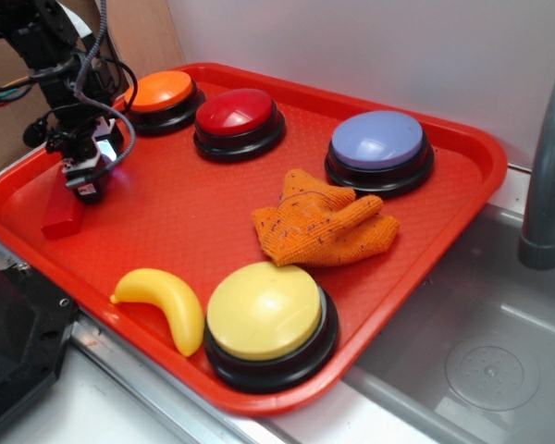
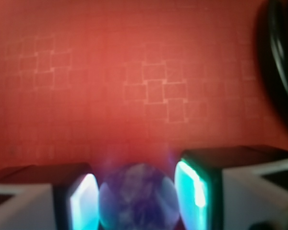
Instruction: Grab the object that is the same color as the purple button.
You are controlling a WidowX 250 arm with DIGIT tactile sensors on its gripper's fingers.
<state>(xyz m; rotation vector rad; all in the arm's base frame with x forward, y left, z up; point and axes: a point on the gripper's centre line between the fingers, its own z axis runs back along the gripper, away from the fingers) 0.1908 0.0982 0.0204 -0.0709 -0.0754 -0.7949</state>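
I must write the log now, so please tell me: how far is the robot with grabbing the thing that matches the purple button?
Done: the gripper has reached the left side of the red tray, away from the purple button. In hand: the wrist view shows the purple ball sitting between the two fingers, though full contact is unclear. Left: confirm the grip and lift; the exterior view hides the ball.

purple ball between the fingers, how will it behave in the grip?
The purple ball is round and looks smooth, so it may squirt out of a slightly off-centre pinch. It looks small, probably light. If dropped, it would likely roll across the flat red tray. The gripper flanks it on both sides.
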